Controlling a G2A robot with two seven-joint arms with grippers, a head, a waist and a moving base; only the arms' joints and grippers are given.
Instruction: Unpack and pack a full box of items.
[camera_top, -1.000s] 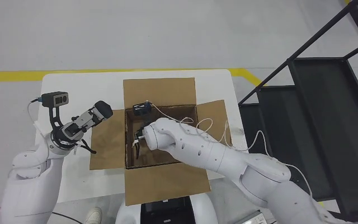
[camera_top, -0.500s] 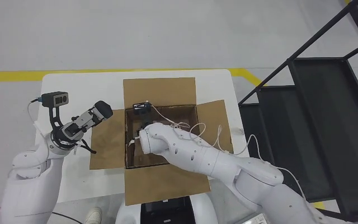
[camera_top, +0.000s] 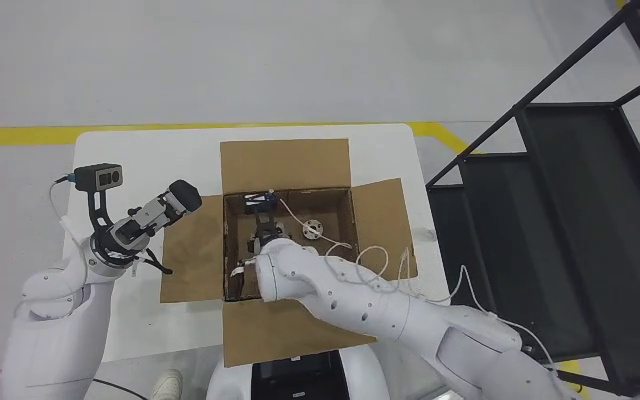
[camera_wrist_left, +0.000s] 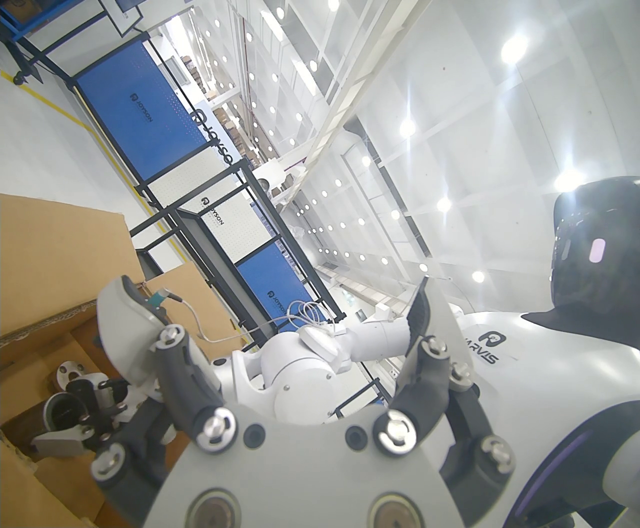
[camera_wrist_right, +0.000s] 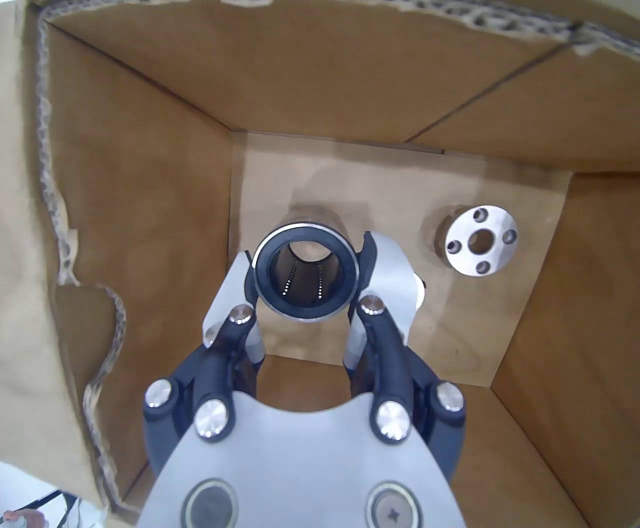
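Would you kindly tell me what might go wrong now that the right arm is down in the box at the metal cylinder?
The right jaws clasp the linear bearing by its smooth round sides near the top rim; it may slip or tilt when lifted. The arm sits deep in the box near one wall; its loose cable could snag on a flap. The flanged disc lies close by and could get knocked.
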